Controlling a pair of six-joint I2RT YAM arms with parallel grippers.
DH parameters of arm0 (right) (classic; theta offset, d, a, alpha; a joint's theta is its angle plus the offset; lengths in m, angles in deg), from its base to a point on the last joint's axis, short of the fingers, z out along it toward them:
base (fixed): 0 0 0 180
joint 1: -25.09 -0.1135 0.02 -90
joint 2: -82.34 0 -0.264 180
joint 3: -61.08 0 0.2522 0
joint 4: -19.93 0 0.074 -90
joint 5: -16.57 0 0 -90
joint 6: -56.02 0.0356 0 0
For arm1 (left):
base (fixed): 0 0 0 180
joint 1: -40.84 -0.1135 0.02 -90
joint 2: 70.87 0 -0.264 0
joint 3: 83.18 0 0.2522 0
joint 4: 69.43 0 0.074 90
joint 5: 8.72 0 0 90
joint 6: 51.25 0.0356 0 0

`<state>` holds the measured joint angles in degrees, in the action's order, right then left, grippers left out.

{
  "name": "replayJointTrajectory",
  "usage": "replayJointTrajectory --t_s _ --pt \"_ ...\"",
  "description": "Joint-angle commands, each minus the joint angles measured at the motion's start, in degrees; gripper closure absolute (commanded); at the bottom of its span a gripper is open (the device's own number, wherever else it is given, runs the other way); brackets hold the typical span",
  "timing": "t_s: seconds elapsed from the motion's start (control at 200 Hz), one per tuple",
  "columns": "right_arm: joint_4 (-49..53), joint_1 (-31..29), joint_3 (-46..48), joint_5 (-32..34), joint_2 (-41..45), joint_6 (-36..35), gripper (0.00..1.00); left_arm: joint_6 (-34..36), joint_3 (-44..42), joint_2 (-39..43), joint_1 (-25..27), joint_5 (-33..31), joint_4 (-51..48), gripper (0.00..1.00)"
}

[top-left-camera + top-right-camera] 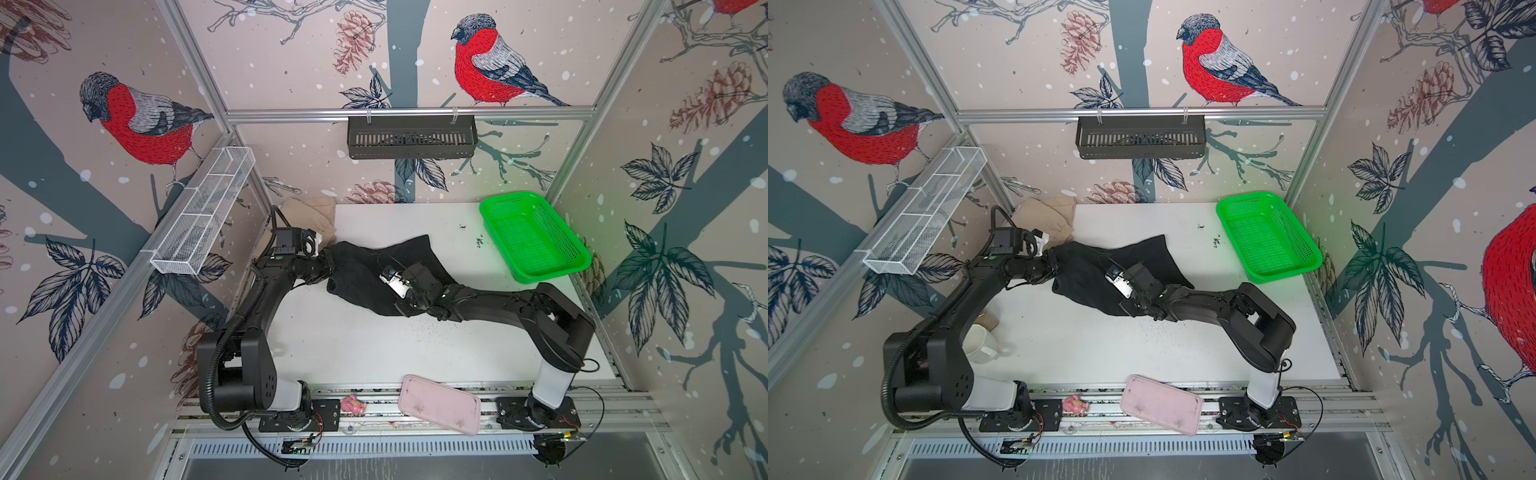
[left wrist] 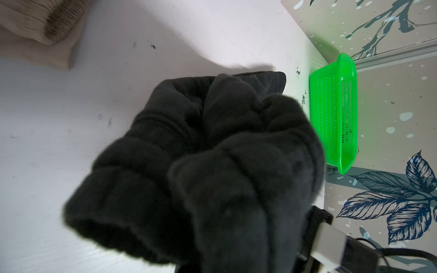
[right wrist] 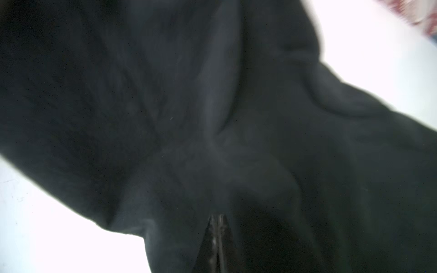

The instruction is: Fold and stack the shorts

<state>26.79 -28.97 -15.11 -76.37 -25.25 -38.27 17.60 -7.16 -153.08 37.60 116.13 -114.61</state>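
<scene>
Two tools on one garment: the black shorts lie stretched across the middle of the worktop in both top views, running from centre-left to centre-right of the frame. At the left end sits the left tool. Its tips are buried in bunched fabric in the left wrist view, but the cloth gathers right at it and rides up off the surface, so I read it as clamped on that end. Over the middle the right tool is resting closed on the cloth. The right wrist view shows its tips together, with creases fanning out from them.

Gripping one end makes sense before a fold. The cloth is twisted and rumpled, so it's not squared up yet.

The beige shorts are parked at the upper left corner of the worktop, just beside the black pair's left end. Can't tell if they touch. Probably the stack spot, or waiting their turn.

The green basket is at upper right, well apart, not involved.

Judgement: early stage, no clean fold on the black pair, nothing stacked
</scene>
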Motion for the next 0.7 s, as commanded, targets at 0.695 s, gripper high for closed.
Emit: replayJointTrajectory --t_s 0.695 --pt "2.80 6.03 -18.51 -9.76 -8.29 5.43 0.91 11.07 16.30 -8.24 -2.40 -6.18 -17.00 1.00"
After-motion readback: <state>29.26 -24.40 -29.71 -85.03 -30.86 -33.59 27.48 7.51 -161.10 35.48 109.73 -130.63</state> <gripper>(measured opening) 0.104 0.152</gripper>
